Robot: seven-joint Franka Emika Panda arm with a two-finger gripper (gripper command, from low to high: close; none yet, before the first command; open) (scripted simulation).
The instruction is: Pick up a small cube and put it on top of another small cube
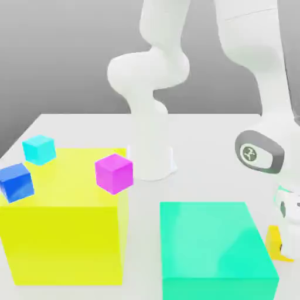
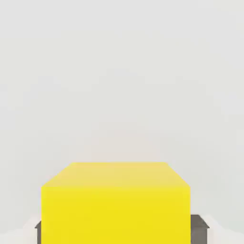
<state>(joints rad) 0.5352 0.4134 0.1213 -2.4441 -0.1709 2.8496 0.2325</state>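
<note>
A small yellow cube (image 1: 273, 239) rests on the white table at the exterior view's far right, beside the big teal block (image 1: 214, 246). My gripper (image 1: 282, 246) is down over it, partly cut off by the picture's edge. In the hand view the yellow cube (image 2: 116, 205) sits between my dark grey fingers (image 2: 199, 229), which press on its two sides, so the gripper (image 2: 119, 232) is shut on it. Three other small cubes, cyan (image 1: 39, 149), blue (image 1: 16, 181) and magenta (image 1: 114, 173), lie on top of the large yellow block (image 1: 64, 234).
The arm's white base (image 1: 149, 158) stands at the middle back of the table (image 1: 199, 135). The large yellow block fills the front of the exterior view's left, and the teal block stands to its right.
</note>
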